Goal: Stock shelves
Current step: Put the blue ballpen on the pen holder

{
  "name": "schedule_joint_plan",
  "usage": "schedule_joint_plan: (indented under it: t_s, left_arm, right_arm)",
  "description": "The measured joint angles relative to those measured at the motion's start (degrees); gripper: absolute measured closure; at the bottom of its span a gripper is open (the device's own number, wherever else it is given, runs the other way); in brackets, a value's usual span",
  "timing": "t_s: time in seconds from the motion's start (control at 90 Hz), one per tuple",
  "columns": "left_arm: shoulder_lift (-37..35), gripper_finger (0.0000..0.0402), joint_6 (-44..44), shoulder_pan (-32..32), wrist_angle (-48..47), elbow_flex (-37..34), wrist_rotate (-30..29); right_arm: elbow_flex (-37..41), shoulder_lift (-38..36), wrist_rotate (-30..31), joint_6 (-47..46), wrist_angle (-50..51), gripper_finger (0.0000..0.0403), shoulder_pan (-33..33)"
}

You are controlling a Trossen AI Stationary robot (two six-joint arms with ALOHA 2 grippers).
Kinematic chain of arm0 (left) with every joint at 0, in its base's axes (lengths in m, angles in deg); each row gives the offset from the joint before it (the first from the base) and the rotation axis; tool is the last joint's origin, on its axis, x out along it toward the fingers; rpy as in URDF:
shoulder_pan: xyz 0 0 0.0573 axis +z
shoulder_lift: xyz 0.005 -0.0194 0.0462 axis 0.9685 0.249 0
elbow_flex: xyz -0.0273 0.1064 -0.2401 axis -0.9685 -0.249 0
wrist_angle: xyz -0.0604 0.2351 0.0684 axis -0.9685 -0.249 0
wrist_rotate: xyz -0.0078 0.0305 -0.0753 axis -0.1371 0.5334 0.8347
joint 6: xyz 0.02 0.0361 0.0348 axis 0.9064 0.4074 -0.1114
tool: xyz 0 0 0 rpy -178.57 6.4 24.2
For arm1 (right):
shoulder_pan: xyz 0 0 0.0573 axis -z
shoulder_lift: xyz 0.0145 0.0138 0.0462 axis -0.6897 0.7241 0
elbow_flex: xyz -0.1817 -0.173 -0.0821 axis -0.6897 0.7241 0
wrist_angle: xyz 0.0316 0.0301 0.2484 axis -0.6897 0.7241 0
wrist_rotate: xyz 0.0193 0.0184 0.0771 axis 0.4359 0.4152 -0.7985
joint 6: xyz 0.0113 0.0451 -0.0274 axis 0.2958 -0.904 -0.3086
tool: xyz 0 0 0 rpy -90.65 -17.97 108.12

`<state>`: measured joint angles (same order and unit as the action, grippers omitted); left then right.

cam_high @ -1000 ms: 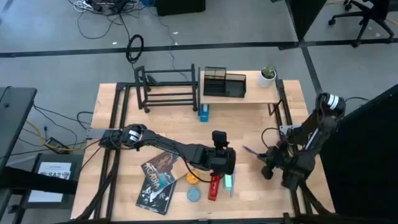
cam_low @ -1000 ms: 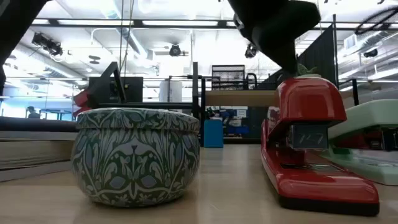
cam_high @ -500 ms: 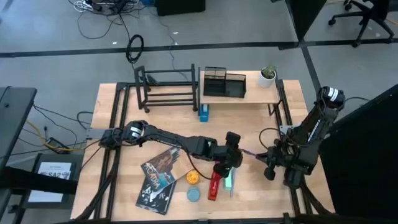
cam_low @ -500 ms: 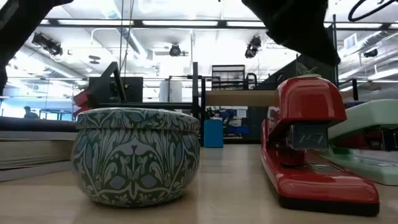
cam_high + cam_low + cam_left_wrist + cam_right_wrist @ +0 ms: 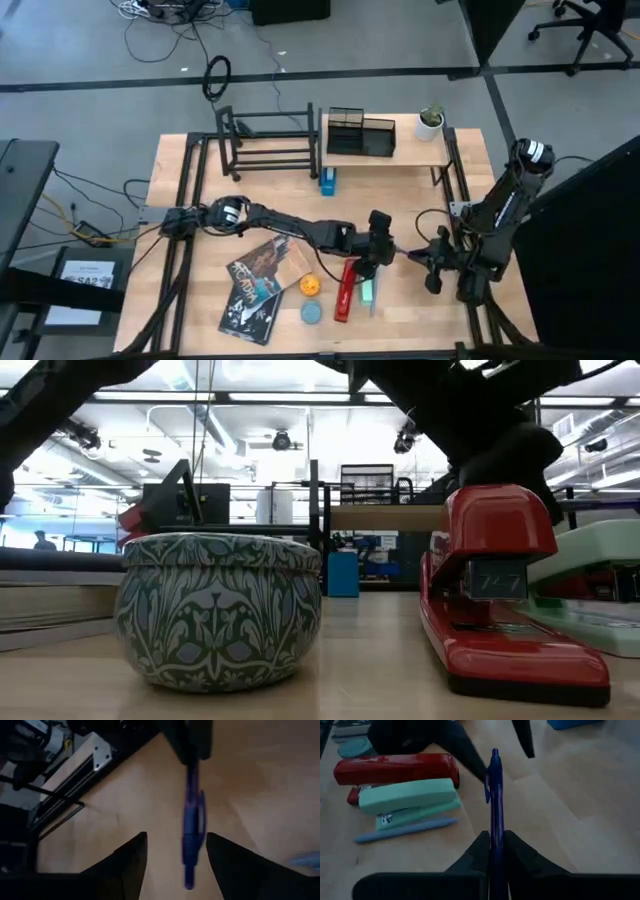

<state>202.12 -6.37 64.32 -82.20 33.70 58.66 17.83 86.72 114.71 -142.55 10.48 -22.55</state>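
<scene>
The jaws of the right gripper [image 5: 420,257] are clenched on a blue pen [image 5: 408,250], seen from above at the worktop's [image 5: 270,195] right front, while the left gripper [image 5: 384,248] reaches across with its jaws spread just at the pen's free tip, apparently for a handover. In this high view the pen's long axis runs roughly left to right, its free end pointing toward the left arm; the black metal-tube rack [image 5: 268,143] and the wooden plank shelf [image 5: 400,155] stand side by side at the rear, and a red stapler [image 5: 345,292] and mint stapler [image 5: 368,291] lie just in front of the left gripper. The low view shows the red stapler [image 5: 495,590] and a patterned tin [image 5: 220,608] close up, with dark arm parts overhead; the pen itself cannot be made out there. In the left wrist view the pen [image 5: 192,827] hangs between this arm's two open fingers [image 5: 125,865], not yet touched. The right wrist view shows the pen [image 5: 494,805] held by its rear end and pointing straight away from the jaws, to the right of the mint stapler [image 5: 407,795]. The pen looks light, stiff and smooth, so it may swivel in a pinch; a hold on mid-barrel, square to its length, seems safest.
</scene>
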Motion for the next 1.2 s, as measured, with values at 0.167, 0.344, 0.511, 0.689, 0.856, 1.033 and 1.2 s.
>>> schedule_joint_plan:
  t_s: [0.167, 0.344, 0.511, 0.689, 0.856, 1.033, 1.2]
  left_arm:
    - [0.0, 0.0296, -1.46, -0.12, 0.02, 0.0, 1.18]
    - [0.0, 0.0352, -2.69, -0.07, 0.15, 0.0, 2.69]
    - [0.0, 0.0383, -2.89, -0.14, -0.21, 0.0, 2.83]
    - [-0.01, 0.04, -4.36, -0.11, -0.14, 0.0, 2.47]
    - [-0.02, 0.04, -4.7, -0.11, -1.24, 0.02, 2.41]
    - [-0.02, 0.04, -5.75, -0.11, -1.7, 0.07, 2.41]
    - [-0.04, 0.04, -6.15, -0.16, -2.72, 0.11, 1.48]
  right_arm:
    - [0.0, 0.0, 0.35, 0.0, -0.01, 0.0396, 0.0]
    - [0.0, 0.0, 0.33, 0.0, -0.03, 0.0396, 0.0]
    - [-0.02, 0.0, 0.35, 0.04, -0.12, 0.0395, 0.0]
    - [-0.02, 0.0, 0.36, -0.02, -0.23, 0.0395, 0.0]
    - [-0.02, 0.0, 0.64, -0.02, -0.34, 0.0382, 0.04]
    - [-0.02, 0.0, 0.92, 0.11, -0.34, 0.0379, 0.04]
    - [-0.02, 0.0, 1.26, 0.87, -0.31, 0.0371, 0.07]
